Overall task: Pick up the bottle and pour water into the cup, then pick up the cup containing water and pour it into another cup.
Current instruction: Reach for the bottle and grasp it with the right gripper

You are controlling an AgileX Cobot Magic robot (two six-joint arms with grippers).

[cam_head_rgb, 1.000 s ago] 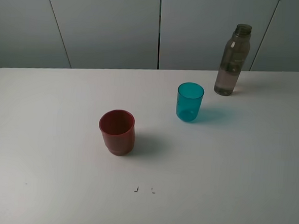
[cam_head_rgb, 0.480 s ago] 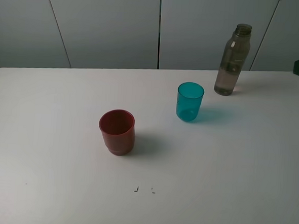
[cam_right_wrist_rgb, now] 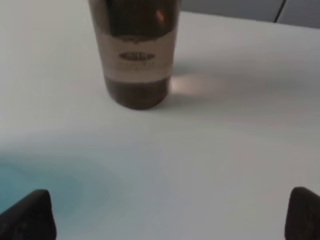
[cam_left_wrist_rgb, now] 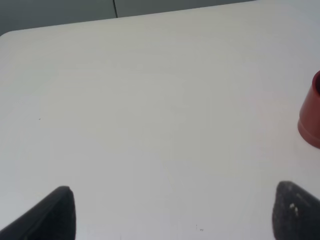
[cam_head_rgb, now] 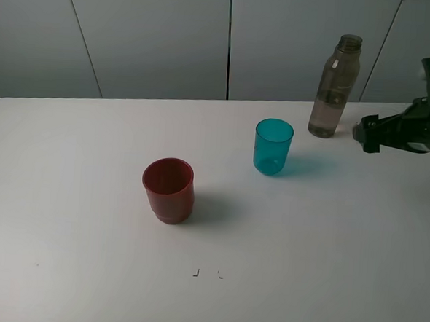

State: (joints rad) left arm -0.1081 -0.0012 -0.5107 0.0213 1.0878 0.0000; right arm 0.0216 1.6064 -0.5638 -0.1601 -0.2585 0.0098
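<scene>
- From high up we see the right gripper at three o'clock of the smoky bottle.
- Only the wrist views show jaws wide apart, on it and on the left gripper.

On my left wrist feed, the left gripper hangs over the white table, fingertips spread wide. The red cup stands upright around two o'clock, cut off at the frame's edge.
</scene>
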